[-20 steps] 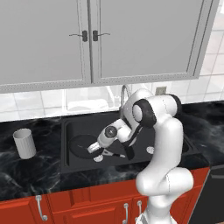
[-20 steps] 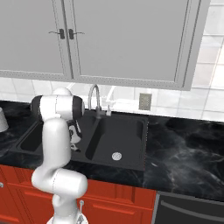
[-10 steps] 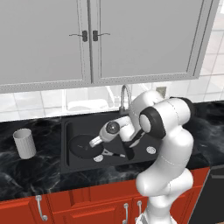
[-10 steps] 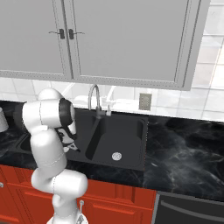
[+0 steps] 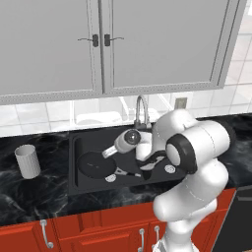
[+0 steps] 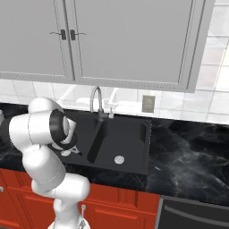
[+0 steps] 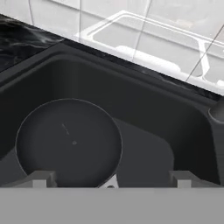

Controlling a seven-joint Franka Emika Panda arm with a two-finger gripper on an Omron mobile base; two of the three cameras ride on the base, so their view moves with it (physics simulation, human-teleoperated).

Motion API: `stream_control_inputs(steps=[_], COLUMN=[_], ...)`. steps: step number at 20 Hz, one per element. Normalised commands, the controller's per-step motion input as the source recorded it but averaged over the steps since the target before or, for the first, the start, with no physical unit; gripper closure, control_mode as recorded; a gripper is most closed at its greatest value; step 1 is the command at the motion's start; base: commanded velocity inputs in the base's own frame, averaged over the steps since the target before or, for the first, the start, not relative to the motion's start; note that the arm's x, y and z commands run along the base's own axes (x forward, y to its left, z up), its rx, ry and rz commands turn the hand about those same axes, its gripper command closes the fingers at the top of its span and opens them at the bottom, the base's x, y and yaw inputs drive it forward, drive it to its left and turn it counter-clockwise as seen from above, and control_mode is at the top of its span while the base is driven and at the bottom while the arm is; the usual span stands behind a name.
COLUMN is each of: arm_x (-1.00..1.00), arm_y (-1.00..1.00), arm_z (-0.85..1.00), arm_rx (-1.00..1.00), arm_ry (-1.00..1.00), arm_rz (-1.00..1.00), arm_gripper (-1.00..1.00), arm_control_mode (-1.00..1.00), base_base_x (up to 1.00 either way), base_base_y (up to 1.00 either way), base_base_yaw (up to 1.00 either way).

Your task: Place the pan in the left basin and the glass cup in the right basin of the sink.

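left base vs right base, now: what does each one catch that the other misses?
Left base view: the pan lying flat in the left basin, with its handle running toward the divider, and the glass cup standing upright on the counter left of the sink.

Right base view: the right basin open to sight, bare but for its silver drain.

Both: the curved chrome faucet, the black counter, grey cabinets and the arm.
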Motion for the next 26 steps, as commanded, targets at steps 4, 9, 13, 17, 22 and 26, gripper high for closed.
stream_control_inputs(steps=[4,9,13,17,22,26], arm_x=[0.00,0.00,0.00,0.00,0.00,0.00], arm_y=[0.13,0.18,0.33,0.38,0.28,0.15], arm_z=[0.66,0.59,0.38,0.42,0.54,0.19], arm_rx=[0.01,0.00,0.00,0.00,0.00,0.00], arm_ry=[0.00,0.00,0.00,0.00,0.00,0.02], arm_rz=[0.00,0.00,0.00,0.00,-0.01,-0.04], arm_gripper=[-1.00,-1.00,-1.00,-1.00,-1.00,-1.00], arm_control_mode=[-1.00,-1.00,-1.00,-1.00,-1.00,-1.00], base_base_x=[0.00,0.00,0.00,0.00,0.00,0.00], base_base_y=[0.00,0.00,0.00,0.00,0.00,0.00], base_base_yaw=[0.00,0.00,0.00,0.00,0.00,0.00])
